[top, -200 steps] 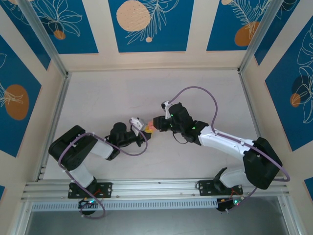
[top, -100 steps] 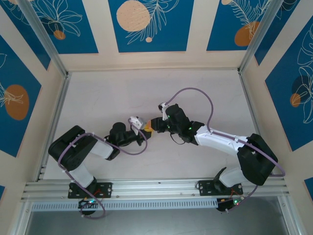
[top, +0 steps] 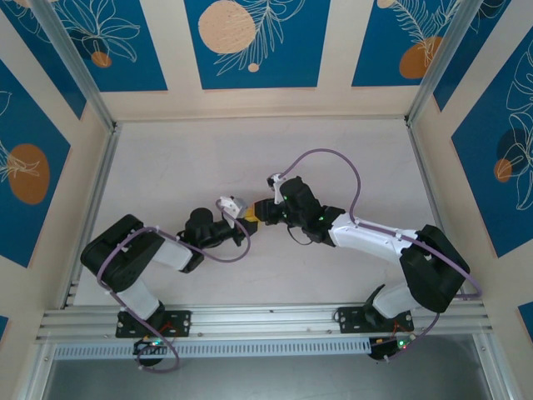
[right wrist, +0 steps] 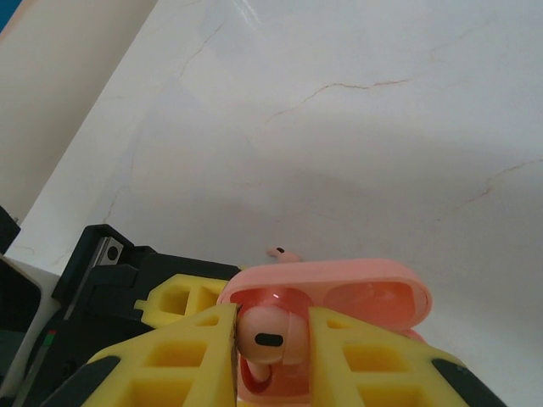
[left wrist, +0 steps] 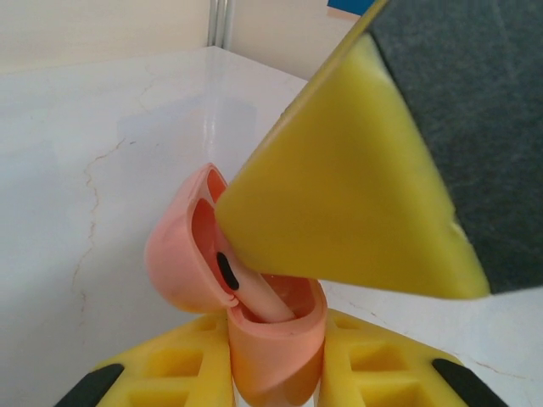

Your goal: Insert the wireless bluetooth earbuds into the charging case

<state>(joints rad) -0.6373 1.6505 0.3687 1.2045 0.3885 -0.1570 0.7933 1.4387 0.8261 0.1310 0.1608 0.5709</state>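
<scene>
My left gripper (left wrist: 276, 360) is shut on the body of a salmon-pink charging case (left wrist: 271, 348), held upright with its lid (left wrist: 174, 254) hinged open. My right gripper (right wrist: 271, 339) is shut on a salmon-pink earbud (right wrist: 267, 335). The bud's head sits between the yellow fingers (right wrist: 191, 348) and its stem (left wrist: 265, 295) reaches down into the case's well. A second pink earbud (right wrist: 284, 253) lies on the table just beyond the open lid (right wrist: 365, 292). In the top view the left gripper (top: 240, 218) and the right gripper (top: 260, 213) meet tip to tip at mid-table.
The white marble-look tabletop (top: 208, 158) stretches around the grippers. Aluminium rails (top: 92, 208) and patterned walls fence it in. A purple cable (top: 333, 154) loops above the right arm. The left gripper's black body (right wrist: 102, 271) sits close by the right fingers.
My right gripper has slid left and closer to the left gripper, covering the pink case from above. The left arm has barely moved.
</scene>
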